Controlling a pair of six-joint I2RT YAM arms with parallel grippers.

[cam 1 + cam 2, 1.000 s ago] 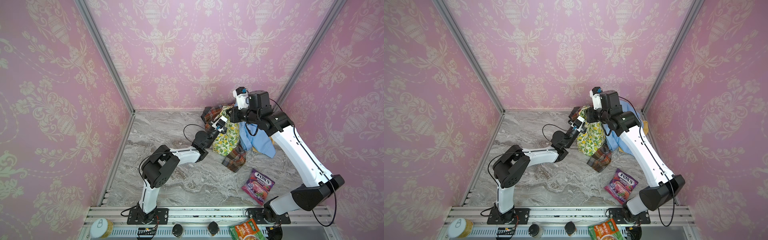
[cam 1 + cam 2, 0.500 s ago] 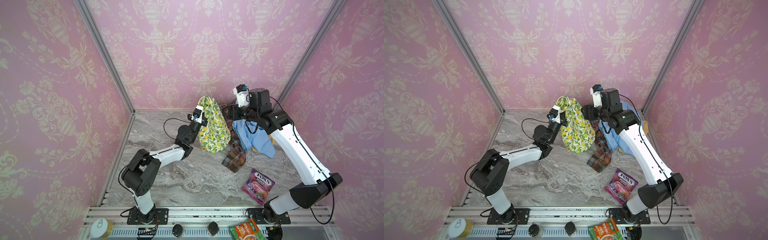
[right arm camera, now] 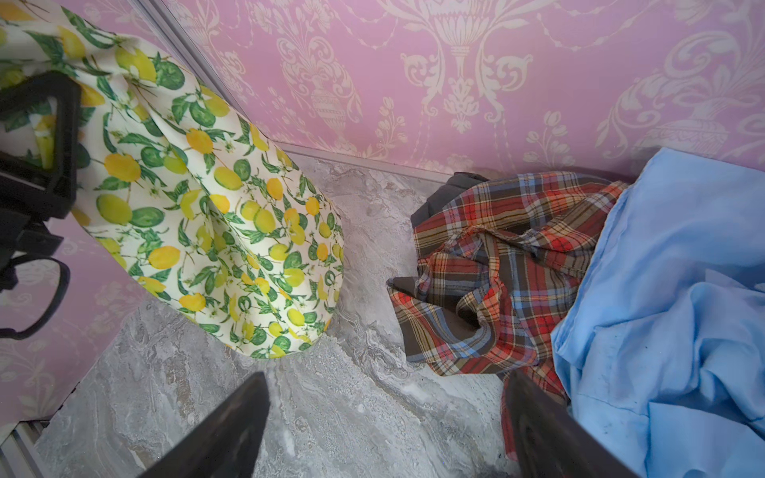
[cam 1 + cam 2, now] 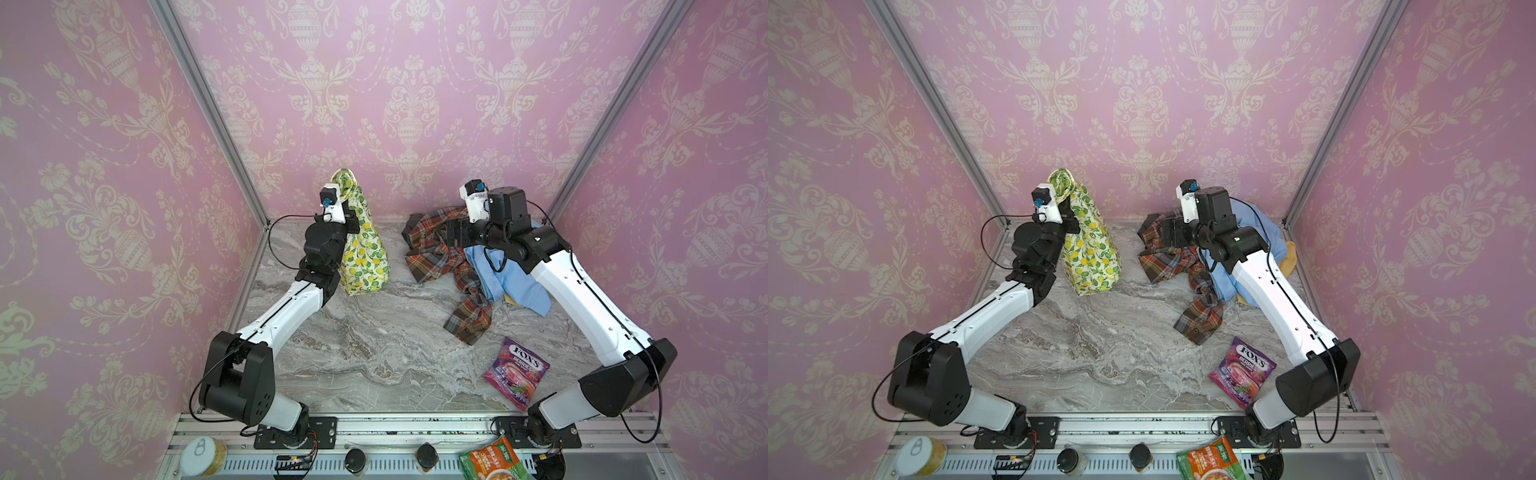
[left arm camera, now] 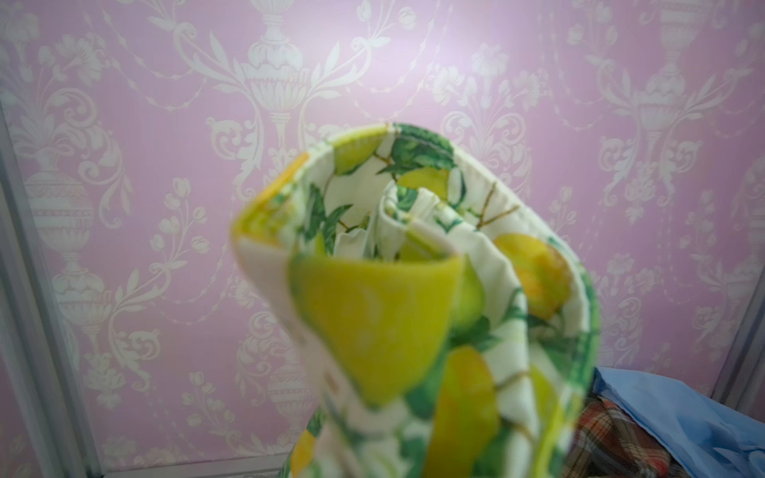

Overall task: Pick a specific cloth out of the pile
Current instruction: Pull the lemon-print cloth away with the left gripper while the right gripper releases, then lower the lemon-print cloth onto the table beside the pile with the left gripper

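The cloth, white with yellow lemons and green leaves, hangs from my left gripper, which is shut on its bunched top. Its lower end reaches the marble at the back left. In the left wrist view the cloth fills the middle and hides the fingers. The pile lies apart to the right: a plaid shirt, a light blue shirt and a mustard piece. My right gripper stands open over the plaid shirt's near edge, holding nothing.
A purple Fox's candy bag lies on the marble table at the front right. On the front rail sit a green-orange packet and a tin can. Pink papered walls close in the back and both sides.
My left gripper has lifted the lemon cloth off the pile and carried it left and up. My right gripper has opened wide and stayed over the pile.
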